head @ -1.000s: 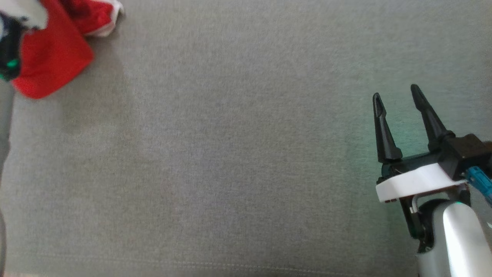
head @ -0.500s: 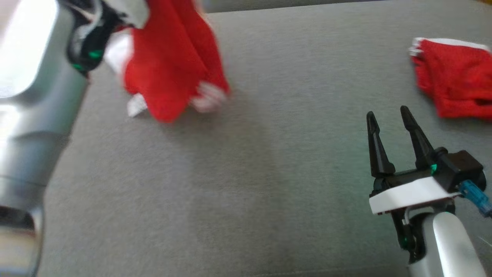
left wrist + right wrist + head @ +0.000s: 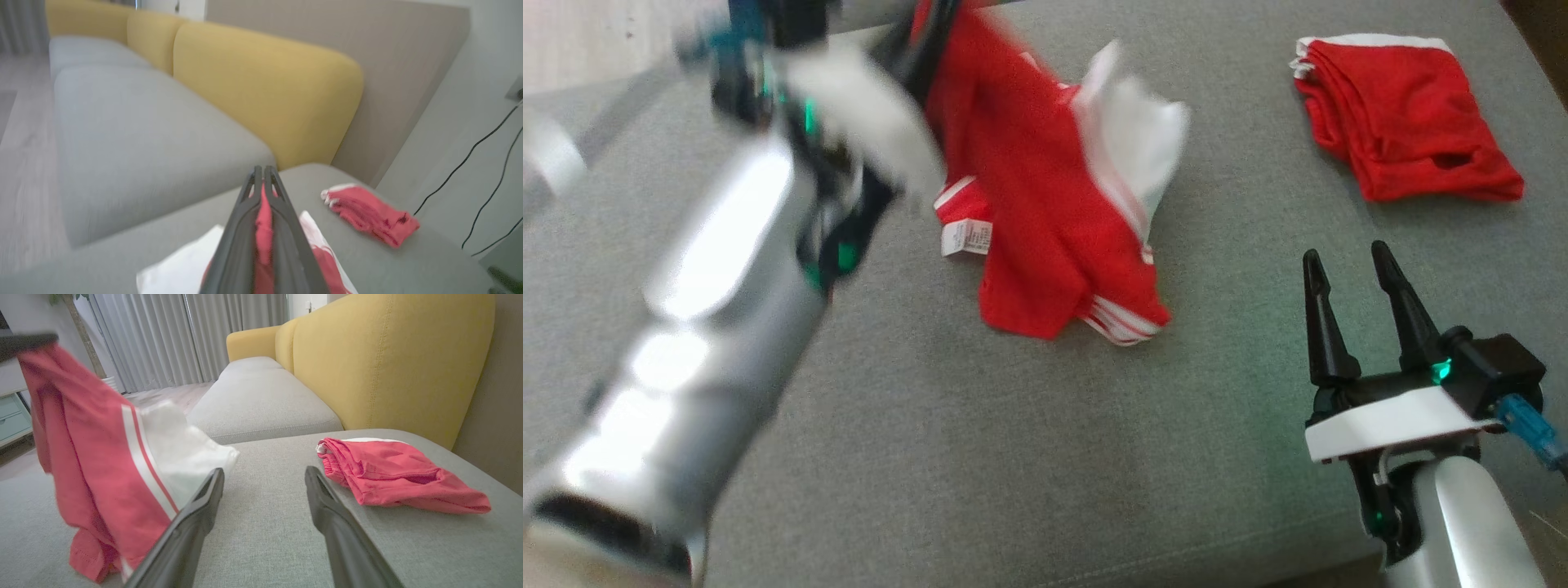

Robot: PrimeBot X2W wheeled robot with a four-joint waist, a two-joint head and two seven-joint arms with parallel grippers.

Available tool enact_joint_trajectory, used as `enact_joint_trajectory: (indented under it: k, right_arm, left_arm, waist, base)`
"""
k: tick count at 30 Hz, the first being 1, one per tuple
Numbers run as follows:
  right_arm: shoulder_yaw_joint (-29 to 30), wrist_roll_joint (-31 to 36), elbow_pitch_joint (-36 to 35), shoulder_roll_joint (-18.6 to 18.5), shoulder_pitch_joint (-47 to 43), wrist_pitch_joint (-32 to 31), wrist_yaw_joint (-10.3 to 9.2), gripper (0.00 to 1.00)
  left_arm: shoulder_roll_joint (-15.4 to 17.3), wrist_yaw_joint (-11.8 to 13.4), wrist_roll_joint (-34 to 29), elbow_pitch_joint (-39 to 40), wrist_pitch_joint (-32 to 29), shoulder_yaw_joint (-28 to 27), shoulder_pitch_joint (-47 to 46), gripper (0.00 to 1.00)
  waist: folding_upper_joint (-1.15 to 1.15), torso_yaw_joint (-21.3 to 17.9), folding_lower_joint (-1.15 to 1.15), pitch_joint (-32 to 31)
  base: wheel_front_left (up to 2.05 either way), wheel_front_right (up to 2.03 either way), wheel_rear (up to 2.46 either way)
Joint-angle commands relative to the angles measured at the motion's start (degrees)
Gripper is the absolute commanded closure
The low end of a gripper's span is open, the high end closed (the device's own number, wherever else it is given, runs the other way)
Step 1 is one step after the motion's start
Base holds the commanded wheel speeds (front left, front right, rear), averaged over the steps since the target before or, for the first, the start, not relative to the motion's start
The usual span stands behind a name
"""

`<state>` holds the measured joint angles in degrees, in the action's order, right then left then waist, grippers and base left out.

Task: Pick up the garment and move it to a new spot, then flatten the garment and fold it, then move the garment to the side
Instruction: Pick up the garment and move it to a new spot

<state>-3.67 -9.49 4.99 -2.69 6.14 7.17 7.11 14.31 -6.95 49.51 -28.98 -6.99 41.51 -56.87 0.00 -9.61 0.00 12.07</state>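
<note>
Left pincer (image 3: 263,169), fingers pressed together on a red fabric garment with white stripes and white lining (image 3: 1045,204), which hangs from it over the middle of the grey fabric sofa cushion (image 3: 1013,457). Right pincer (image 3: 1343,255) stands spread and empty, near a folded red garment (image 3: 1405,147) lying at the cushion's far right.

free: cushion (image 3: 1013,457) front and centre | obstacles: garment (image 3: 1045,220) hanging centre-left, folded red cloth (image 3: 1405,147) far right

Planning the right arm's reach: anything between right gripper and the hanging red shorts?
No. In the head view, bare grey cushion separates the right gripper from the red shorts.
</note>
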Motion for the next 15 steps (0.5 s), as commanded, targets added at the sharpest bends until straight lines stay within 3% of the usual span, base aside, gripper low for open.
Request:
enact_joint_trajectory:
  k: [1, 8, 9, 10, 11, 15]
  right_arm:
    - [-1.5, -0.5, -1.5, -0.2, 0.8, 0.7, 0.37, 0.00]
    - [-1.3, -0.8, 0.3, -0.2, 1.1, 1.9, 0.37, 0.00]
    - [-1.2, -0.8, 0.5, -0.2, 1.1, 2.0, 0.37, 0.00]
    - [-1.1, -0.8, 0.7, -0.2, 1.1, 2.1, 0.37, 0.00]
    - [-0.9, -0.8, 0.9, -0.2, 1.2, 2.2, 0.37, 0.00]
    - [-0.3, -0.4, 1.5, -0.2, 1.2, 2.2, 0.37, 0.00]
  left_arm:
    - [2.4, 0.6, 0.0, 0.3, 1.0, -1.4, -0.4, 1.00]
    - [3.0, 3.1, -1.5, -10.0, 9.0, -0.4, 10.3, 1.00]
    - [2.7, 3.3, -2.0, -11.3, 10.4, -0.1, 11.3, 0.84]
    - [2.4, 3.4, -2.3, -12.4, 11.6, 0.1, 12.3, 0.25]
    - [2.0, 3.5, -2.5, -13.5, 12.7, 0.3, 13.0, 0.00]
    - [0.7, 3.5, -4.6, -16.5, 16.9, 1.9, 14.1, 0.00]
  waist:
    - [0.00, -0.4, 0.00, 0.4]
    - [0.00, -0.5, 0.00, 1.1]
    - [0.00, -0.3, 0.00, 1.1]
    - [0.00, 0.0, 0.00, 1.1]
    - [0.00, 0.3, 0.00, 1.0]
    - [0.00, 1.9, 0.00, 0.2]
  base:
    - [0.00, 0.00, 0.00]
    - [0.00, 0.00, 0.00]
    - [0.00, 0.00, 0.00]
    - [0.00, 0.00, 0.00]
    - [0.00, 0.00, 0.00]
    - [0.00, 0.00, 0.00]
